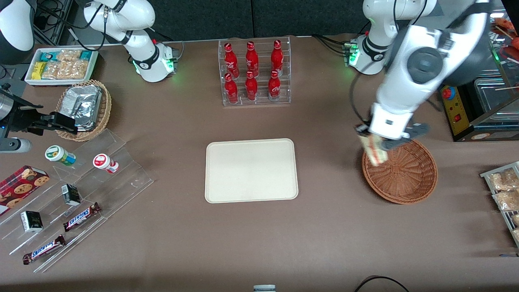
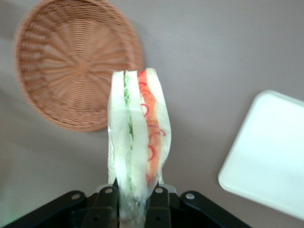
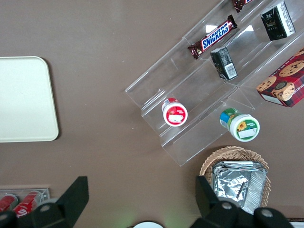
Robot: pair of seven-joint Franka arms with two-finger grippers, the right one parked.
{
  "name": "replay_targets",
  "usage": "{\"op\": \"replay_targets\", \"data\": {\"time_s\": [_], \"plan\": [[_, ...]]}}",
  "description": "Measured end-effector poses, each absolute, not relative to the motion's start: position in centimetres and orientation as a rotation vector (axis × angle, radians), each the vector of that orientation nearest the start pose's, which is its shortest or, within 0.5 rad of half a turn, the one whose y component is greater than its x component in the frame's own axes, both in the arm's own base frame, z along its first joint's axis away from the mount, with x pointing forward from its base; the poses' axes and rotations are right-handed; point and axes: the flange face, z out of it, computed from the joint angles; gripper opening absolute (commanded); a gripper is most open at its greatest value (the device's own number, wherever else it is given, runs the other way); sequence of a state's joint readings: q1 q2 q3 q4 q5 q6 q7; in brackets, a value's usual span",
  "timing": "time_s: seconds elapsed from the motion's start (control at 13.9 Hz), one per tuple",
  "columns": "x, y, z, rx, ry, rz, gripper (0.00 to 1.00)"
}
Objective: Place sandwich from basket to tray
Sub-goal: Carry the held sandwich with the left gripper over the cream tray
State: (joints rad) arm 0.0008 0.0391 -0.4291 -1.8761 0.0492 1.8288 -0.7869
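Observation:
My left gripper (image 1: 375, 142) is shut on the sandwich (image 1: 374, 151), a plastic-wrapped wedge of white bread with red and green filling. It holds it in the air over the rim of the reddish-brown wicker basket (image 1: 405, 176), on the side toward the tray. In the left wrist view the sandwich (image 2: 137, 137) stands up from between the black fingers (image 2: 158, 204), with the empty basket (image 2: 71, 61) below and a corner of the tray (image 2: 268, 156) beside it. The cream tray (image 1: 251, 170) lies empty at the table's middle.
A clear rack of red cola bottles (image 1: 254, 73) stands farther from the front camera than the tray. A clear stepped stand with snack bars and cups (image 1: 77, 202) and a tan basket of foil packets (image 1: 83, 107) lie toward the parked arm's end.

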Motion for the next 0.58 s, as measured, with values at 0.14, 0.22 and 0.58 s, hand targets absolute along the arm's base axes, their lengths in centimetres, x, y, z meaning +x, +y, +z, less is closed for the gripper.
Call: {"op": "replay_targets", "data": {"time_s": [0.14, 0.22, 0.58], "plan": [[50.4, -27.2, 47.9, -3.058, -0.410, 0.089, 0.21], [50.3, -28.9, 47.7, -3.076, -0.367, 0.102, 0.21], [51.9, -36.2, 44.3, -3.159, -0.202, 0.224, 0.21]]}}
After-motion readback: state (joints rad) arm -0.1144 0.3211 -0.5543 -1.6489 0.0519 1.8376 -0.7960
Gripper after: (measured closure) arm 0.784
